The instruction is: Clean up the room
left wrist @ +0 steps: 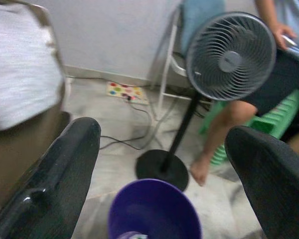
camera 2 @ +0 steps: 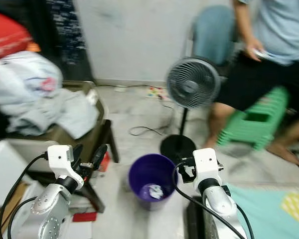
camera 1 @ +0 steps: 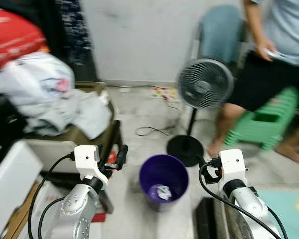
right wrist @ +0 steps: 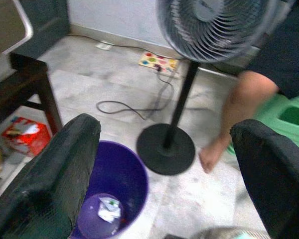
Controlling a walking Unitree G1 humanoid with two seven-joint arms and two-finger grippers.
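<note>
Both arms are raised in front of the robot with nothing held. The left pincer (left wrist: 159,164) stands with its fingers spread wide and empty, and the right pincer (right wrist: 164,169) is likewise spread and empty. A purple bin (camera 1: 164,180) sits on the floor at lower centre of the left eye view, between the two arms; a small crumpled white scrap (right wrist: 108,209) lies at its bottom, so the receptacle is already in use. To the upper right of the bin stands a pedestal fan (camera 1: 205,83) on a round black base, just beside the bin's rim, with a dark cable (camera 1: 152,131) trailing across the tiles behind. A person sits at upper right on a stack of green stools (camera 1: 266,122), a bare foot resting near the fan base. At left, a dark low table (camera 2: 92,134) carries a heap of clothes and bags (camera 1: 45,94); a red packet (right wrist: 25,135) lies on the floor under it, near the bin. Judgement: no item is in hand, so the step is choosing and reaching the next piece of litter, the red packet being the likeliest candidate. Done well, the left arm goes down beside the table leg with fingers kept apart until they straddle the packet, and stays clear of the cable, the fan base and the person's foot. The head views are blurred, so fine detail is unconfirmed.
</note>
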